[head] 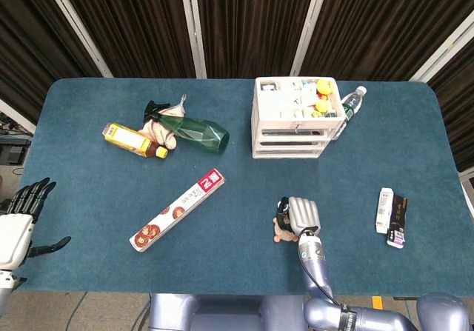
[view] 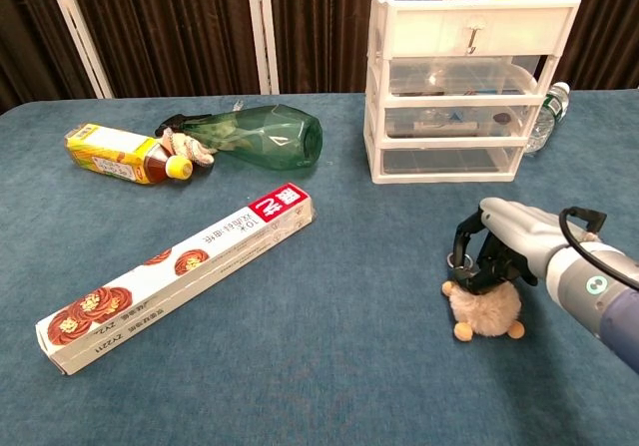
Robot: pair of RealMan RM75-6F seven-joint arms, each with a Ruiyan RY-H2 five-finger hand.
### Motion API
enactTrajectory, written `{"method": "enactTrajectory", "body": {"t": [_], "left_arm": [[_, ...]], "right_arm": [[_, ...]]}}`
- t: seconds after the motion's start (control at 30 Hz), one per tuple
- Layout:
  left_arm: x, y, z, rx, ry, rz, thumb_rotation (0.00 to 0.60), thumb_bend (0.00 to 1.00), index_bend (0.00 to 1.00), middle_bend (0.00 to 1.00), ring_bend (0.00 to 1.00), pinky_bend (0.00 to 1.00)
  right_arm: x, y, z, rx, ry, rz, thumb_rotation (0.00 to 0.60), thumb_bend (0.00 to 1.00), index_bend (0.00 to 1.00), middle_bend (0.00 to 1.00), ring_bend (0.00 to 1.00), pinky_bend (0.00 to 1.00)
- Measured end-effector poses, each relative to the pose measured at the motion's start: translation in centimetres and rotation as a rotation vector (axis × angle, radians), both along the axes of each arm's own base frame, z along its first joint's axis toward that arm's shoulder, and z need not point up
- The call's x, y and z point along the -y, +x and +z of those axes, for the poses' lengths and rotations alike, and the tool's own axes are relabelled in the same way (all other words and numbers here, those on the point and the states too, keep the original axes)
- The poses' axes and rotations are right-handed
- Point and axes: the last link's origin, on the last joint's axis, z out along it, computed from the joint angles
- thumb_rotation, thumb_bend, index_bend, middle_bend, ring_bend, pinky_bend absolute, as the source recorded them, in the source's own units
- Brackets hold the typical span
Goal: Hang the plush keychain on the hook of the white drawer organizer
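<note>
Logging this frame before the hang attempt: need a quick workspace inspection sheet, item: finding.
Surface: blue table, carpet-like cover, flat.
Job's things: plush keychain lies on the table, near side, under the right hand; white drawer organizer stands at the far side, a small hook on its top front.
Clutter: long foil box; green spray bottle on its side; yellow drink bottle; water bottle beside the organizer; small packets.
Hands: right hand curled over the keychain's ring end, grip not certain; left hand holds nothing, fingers apart, at the table's edge.
Cables: black cable at the right wrist.
Surroundings: dark curtains behind.
</note>
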Motion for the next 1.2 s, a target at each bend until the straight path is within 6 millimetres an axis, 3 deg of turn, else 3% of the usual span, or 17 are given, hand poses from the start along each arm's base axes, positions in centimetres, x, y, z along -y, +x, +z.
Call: {"method": "enactTrajectory", "body": {"t": [0.7,1.2], "left_arm": [[0.1,0.1,-0.1,-0.002,-0.001,-0.004,0.600,0.07,0.01,0.00,0.00,0.00],[0.0,0.0,-0.1,0.014,-0.002,0.004,0.600,0.07,0.01,0.00,0.00,0.00]], "right_arm": [[0.8,2.2,3.6,0.045,-0.092,0.080,0.600,0.44,0.62,1.00,0.96,0.84],[4.4,4.0,7.4,0.087,-0.315,0.139,0.600,0.44,0.66,1.00,0.97,0.84]]}}
